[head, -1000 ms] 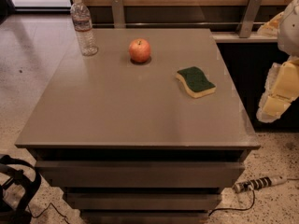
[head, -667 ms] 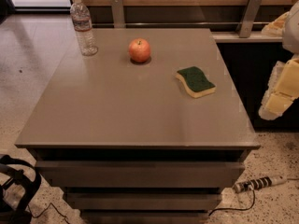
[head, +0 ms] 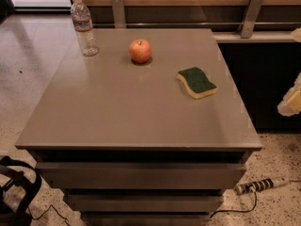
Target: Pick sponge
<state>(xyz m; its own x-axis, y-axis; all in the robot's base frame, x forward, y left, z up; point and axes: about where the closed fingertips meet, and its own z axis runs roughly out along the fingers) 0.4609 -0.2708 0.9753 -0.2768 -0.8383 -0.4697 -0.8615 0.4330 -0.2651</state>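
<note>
The sponge [head: 197, 82] lies flat on the right part of the grey table top [head: 117, 107], dark green scouring side up over a pale yellow foam body. Nothing touches it. A pale part of my arm with the gripper [head: 291, 100] shows only at the right edge of the camera view, off the table and well to the right of the sponge, mostly cut off by the frame.
A red apple [head: 140, 50] sits at the table's back middle, left of the sponge. A clear water bottle [head: 83, 27] stands at the back left corner. A power strip [head: 258, 185] and cable lie on the floor at the right; a dark bag [head: 16, 192] sits at the lower left.
The pale arm at the right edge has drawn further right, so less of it shows. The sponge, apple and bottle have not moved.
</note>
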